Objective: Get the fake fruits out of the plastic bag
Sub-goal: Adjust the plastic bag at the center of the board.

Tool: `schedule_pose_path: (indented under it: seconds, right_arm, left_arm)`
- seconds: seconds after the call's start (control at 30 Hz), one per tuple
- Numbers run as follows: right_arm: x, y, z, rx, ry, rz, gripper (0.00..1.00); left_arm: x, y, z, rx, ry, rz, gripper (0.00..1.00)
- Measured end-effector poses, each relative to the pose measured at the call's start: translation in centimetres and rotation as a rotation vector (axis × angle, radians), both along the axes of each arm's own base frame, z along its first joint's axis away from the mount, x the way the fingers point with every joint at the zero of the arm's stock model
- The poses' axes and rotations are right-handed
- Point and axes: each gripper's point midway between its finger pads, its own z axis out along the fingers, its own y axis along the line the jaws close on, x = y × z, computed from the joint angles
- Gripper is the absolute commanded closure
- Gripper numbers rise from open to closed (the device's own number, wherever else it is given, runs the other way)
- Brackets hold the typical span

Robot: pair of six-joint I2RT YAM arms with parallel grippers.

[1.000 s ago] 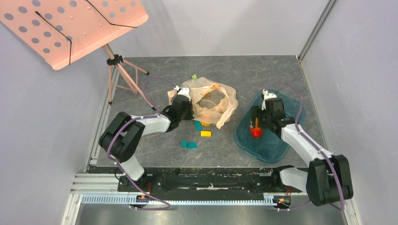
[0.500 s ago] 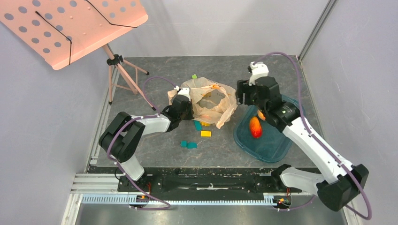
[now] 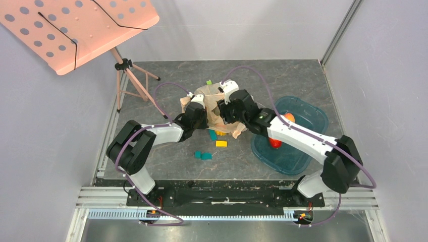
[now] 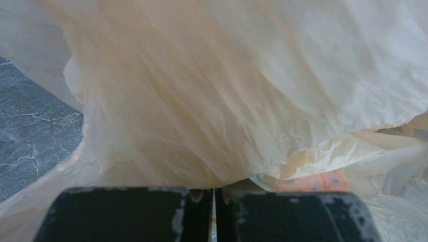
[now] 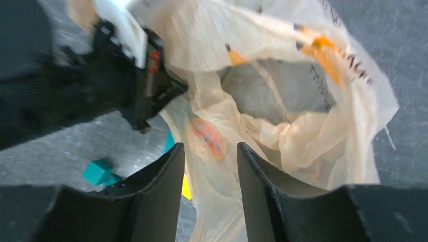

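- Risk, left gripper (image 4: pixel 213 194): jaws together, clamped on the bag (image 4: pixel 227 91) at its left rim. The thin film could slip or tear under a pull.
- Risk, right gripper (image 5: pixel 209 148): jaws apart and empty, over the bag mouth. It may pinch loose film instead of fruit, and lifting would then drag the whole bag.
- Risk, arms: the right wrist sits just beside the left, so a swing by either could knock them together.
- Blocks (image 3: pixel 203 156): six visible, namely three teal, two yellow and one green.
- Tray (image 3: pixel 295 159): one.
- Fruits: two.
  - The red fruit (image 3: pixel 275 143) lies in the tray, partly under the right arm.
  - An orange-pink shape (image 5: pixel 252 91) inside the bag is likely the other.
- Orange piece (image 3: pixel 288 117): one, in the tray.
- Stand (image 3: pixel 75 30): one, far left.
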Motion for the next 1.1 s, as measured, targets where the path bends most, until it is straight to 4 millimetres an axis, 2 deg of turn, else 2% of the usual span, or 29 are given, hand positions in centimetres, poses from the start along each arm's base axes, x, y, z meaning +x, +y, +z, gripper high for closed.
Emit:
schedule_pose_path:
  seconds: [0.17,0.3,0.43,0.53,0.8,1.0,1.1]
  right_arm:
    - [0.7,-1.2,-6.2,-0.089,0.083,-0.091,0.61]
    - [1.2,-3.1,-10.7,-0.145,0.141,-0.181,0.63]
    - [1.6,-5.8,-14.2,-0.172,0.203,-0.275,0.64]
    - [1.9,-7.4,-15.9,-0.176,0.237,-0.334,0.64]
    - [2.5,-9.2,-18.5,-0.167,0.304,-0.418,0.64]
    - [2.7,-8.9,-18.2,-0.145,0.313,-0.392,0.67]
    - [2.6,-8.2,-16.7,-0.121,0.293,-0.346,0.68]
  left_arm:
    - [0.0,0.0,0.0,0.000,0.000,0.000,0.98]
    - [0.0,0.0,0.0,0.000,0.000,0.000,0.98]
    - [0.0,0.0,0.0,0.000,0.000,0.000,0.98]
    - [0.0,0.0,0.0,0.000,0.000,0.000,0.98]
    - [0.0,0.0,0.0,0.000,0.000,0.000,0.98]
    - [0.0,0.0,0.0,0.000,0.000,0.000,0.98]
    - [0.0,0.0,0.0,0.000,0.000,0.000,0.98]
